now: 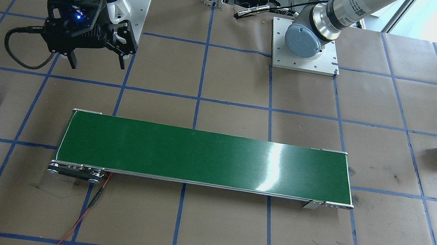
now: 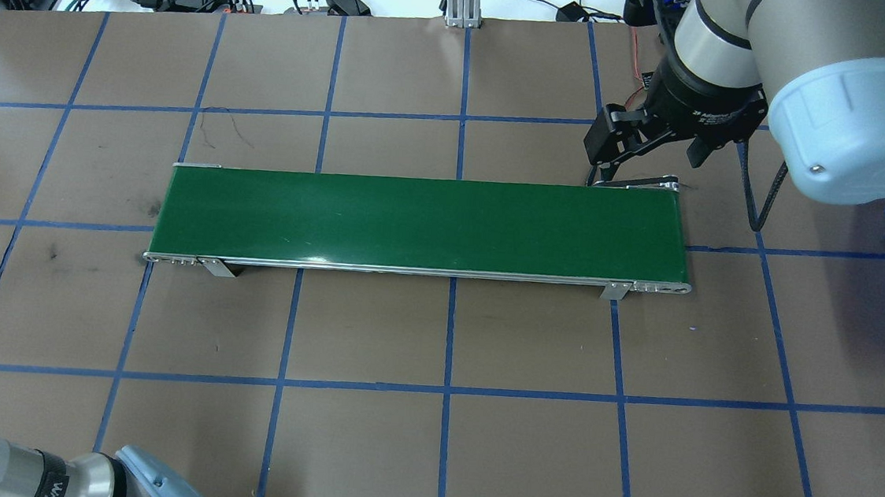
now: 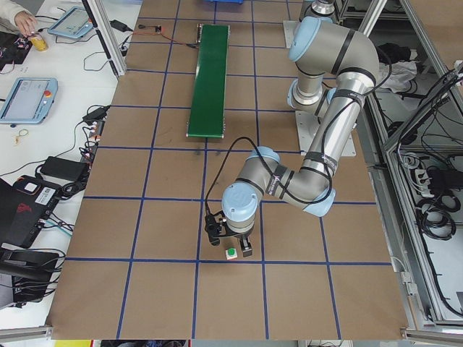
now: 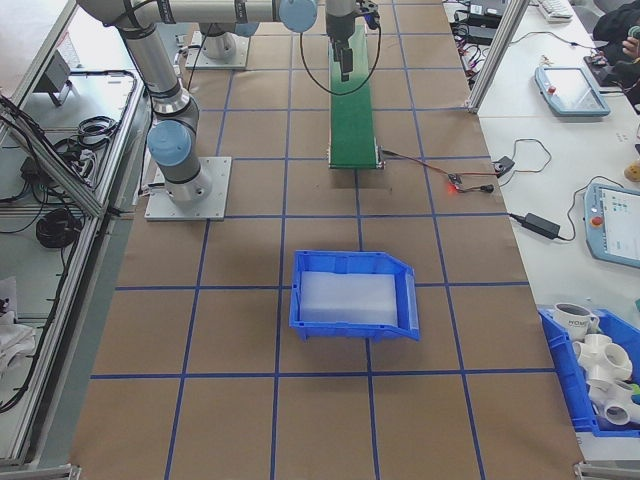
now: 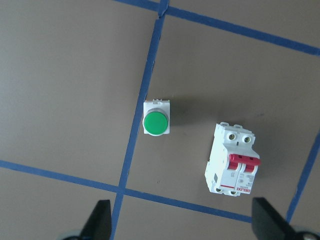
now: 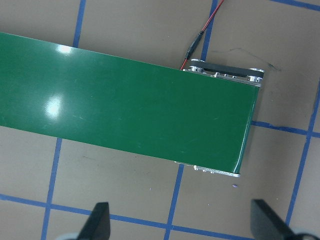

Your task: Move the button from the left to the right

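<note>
A table (image 2: 364, 448) covered in brown paper and marked into squares by blue tape is carrying a green conveyor belt (image 2: 421, 223) at its centre. In the exterior left view, a bench along the 9 o'clock side is holding tablets and cables, and a person's hand (image 3: 27, 22) is resting at its far end. In the exterior right view, a blue bin (image 4: 355, 295) is sitting on the table at 6 o'clock from the belt and is holding a white block (image 4: 345, 297). A second blue bin (image 4: 595, 375) at the 4 o'clock corner is holding white pipe fittings.

In the left wrist-mounted view, the button (image 5: 156, 119) is lying green cap up, just beside a blue tape line, with a white circuit breaker (image 5: 233, 160) with 2 red levers at its 4 o'clock, apart from it. The left gripper (image 5: 182, 222) is hovering above with its 2 fingers (image 5: 100, 220) spread wide and grasping nothing; the button is lying at 11 o'clock from the gap, touching neither finger.

The right gripper (image 6: 182, 222) is hanging over the belt's end, its fingers (image 6: 99, 219) likewise released and empty.
</note>
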### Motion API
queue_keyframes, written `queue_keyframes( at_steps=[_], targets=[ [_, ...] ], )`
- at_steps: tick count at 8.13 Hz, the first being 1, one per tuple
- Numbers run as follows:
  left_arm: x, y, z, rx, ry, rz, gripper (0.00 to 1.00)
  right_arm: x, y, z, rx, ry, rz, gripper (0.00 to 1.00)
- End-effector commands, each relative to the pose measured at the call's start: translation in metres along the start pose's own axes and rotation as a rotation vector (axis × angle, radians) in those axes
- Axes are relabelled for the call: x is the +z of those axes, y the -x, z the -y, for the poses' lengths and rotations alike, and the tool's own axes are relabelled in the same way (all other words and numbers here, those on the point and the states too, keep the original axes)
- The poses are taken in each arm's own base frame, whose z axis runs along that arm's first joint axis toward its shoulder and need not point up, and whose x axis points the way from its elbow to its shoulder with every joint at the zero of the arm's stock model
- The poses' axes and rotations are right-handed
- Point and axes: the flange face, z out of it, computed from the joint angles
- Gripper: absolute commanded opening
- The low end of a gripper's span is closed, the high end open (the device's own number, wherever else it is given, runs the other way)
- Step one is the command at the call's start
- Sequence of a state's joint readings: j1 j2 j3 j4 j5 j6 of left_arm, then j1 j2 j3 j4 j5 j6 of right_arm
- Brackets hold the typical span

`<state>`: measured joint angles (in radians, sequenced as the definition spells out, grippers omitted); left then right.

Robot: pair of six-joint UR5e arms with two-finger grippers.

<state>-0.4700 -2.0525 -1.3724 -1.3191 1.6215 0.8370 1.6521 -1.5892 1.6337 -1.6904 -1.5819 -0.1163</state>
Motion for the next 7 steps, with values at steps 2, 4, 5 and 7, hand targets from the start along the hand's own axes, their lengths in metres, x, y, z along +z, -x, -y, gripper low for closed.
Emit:
queue_keyframes(
  at_steps=[2,4,5,7],
  targets=[
    [0.045,0.017,0.019,0.031,-0.025,0.014,1.00,0.000,0.000,0.000,0.000,0.002,-0.001,1.00],
    [0.059,0.018,0.021,0.034,-0.020,0.006,1.00,0.000,0.000,0.000,0.000,0.002,-0.001,1.00],
    [0.061,0.022,0.025,0.036,-0.045,0.033,1.00,0.000,0.000,0.000,0.000,0.002,-0.001,1.00],
    [0.077,0.023,0.028,0.060,-0.031,0.022,1.00,0.000,0.000,0.000,0.000,0.002,-0.001,1.00]
  ],
)
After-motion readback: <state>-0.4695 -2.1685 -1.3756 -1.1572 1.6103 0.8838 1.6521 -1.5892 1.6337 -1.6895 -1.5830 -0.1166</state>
